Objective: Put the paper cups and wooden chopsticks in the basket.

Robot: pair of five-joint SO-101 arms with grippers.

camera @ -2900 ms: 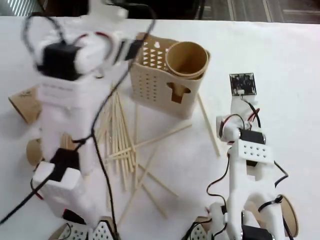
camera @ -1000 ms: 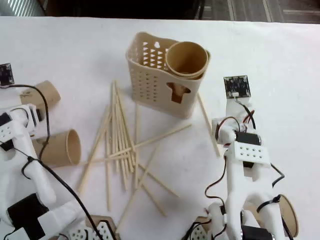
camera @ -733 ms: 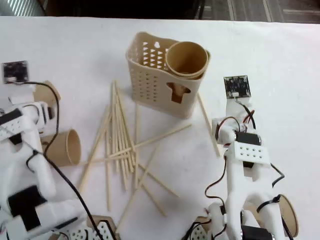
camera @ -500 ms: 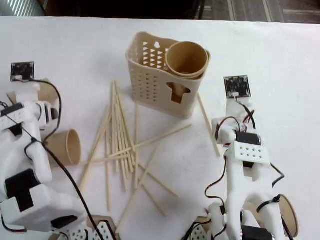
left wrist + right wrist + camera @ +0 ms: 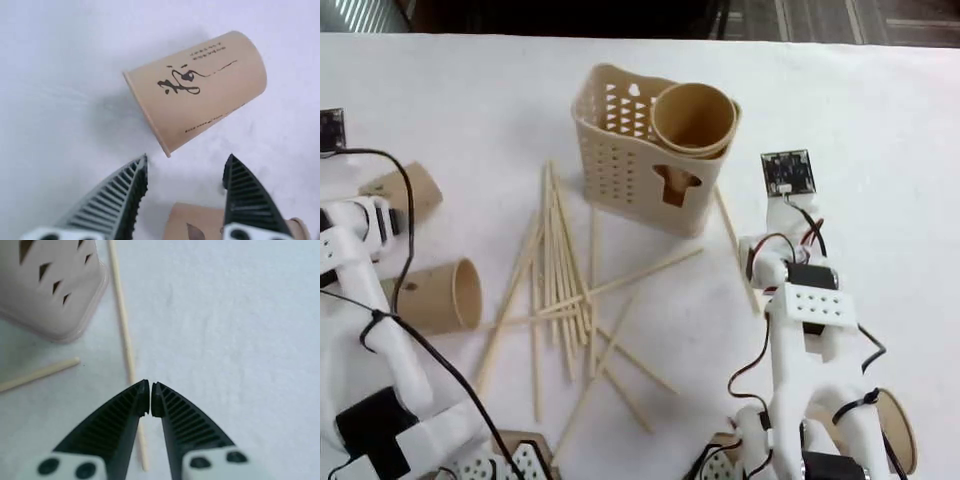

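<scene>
Paper cups are spread about the white bench. The low cup lies on its side at the left of the high view, mouth turned toward the centre. The far cup lies above it, nearer the left edge. The nested cup stands upright in the right end of the basket, which sits at the upper centre. A fourth cup shows partly behind the base of the right arm at the lower right.

Wooden chopsticks lie in a loose, crossing fan at the centre of the frame, below and left of the basket. A single chopstick runs down from the basket's right corner toward the right arm.

The left arm stands at the left edge. Its left fingers are spread wide and hold nothing. A lying cup rests just past their tips without touching them, and the side of another cup shows between them.

The right fingers are pressed together tip to tip, empty. They hang over the single chopstick, near the basket's corner.
</scene>
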